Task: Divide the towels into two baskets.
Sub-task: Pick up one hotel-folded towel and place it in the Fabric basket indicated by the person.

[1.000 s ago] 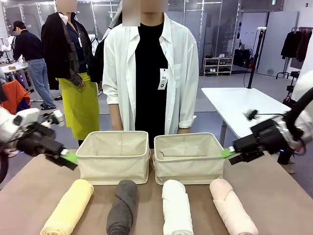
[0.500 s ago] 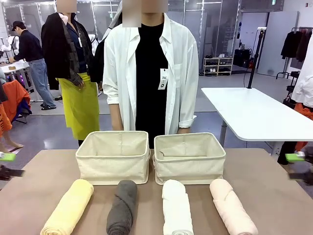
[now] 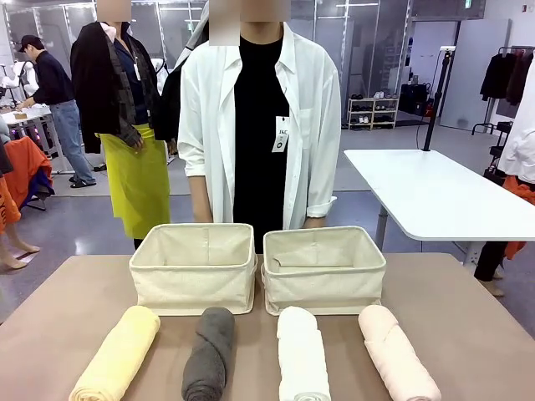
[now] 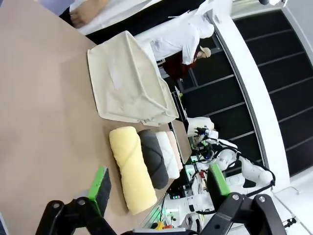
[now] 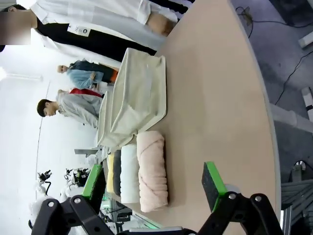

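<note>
Four rolled terry towels are laid side by side in a row along the near part of the brown table (image 3: 468,334), each with its long axis running from near to far. From left to right they are a pale yellow towel roll (image 3: 117,355), a dark grey towel roll (image 3: 209,355), a white towel roll (image 3: 301,359) and a pale pink towel roll (image 3: 397,355). The rolls lie apart from one another, and the yellow and pink ones are angled slightly outward at their near ends.

Just beyond the row, two cream canvas rectangular baskets are set side by side near the middle of the table, their inner walls close together. The left basket (image 3: 192,284) stands behind the yellow and grey rolls. The right basket (image 3: 322,288) stands behind the white and pink rolls. A person in a white open shirt over a black top (image 3: 259,125) is seen standing at the far edge of the table, directly behind the baskets.

In the left wrist view, the left hand (image 4: 159,186) is held above the left part of the table with its green-padded fingers wide apart and nothing between them. The yellow roll is the nearest towel beyond it.

In the right wrist view, the right hand (image 5: 154,185) is held out past the right edge of the table, its fingers likewise spread wide and gripping nothing. The pink roll lies nearest to it.
</note>
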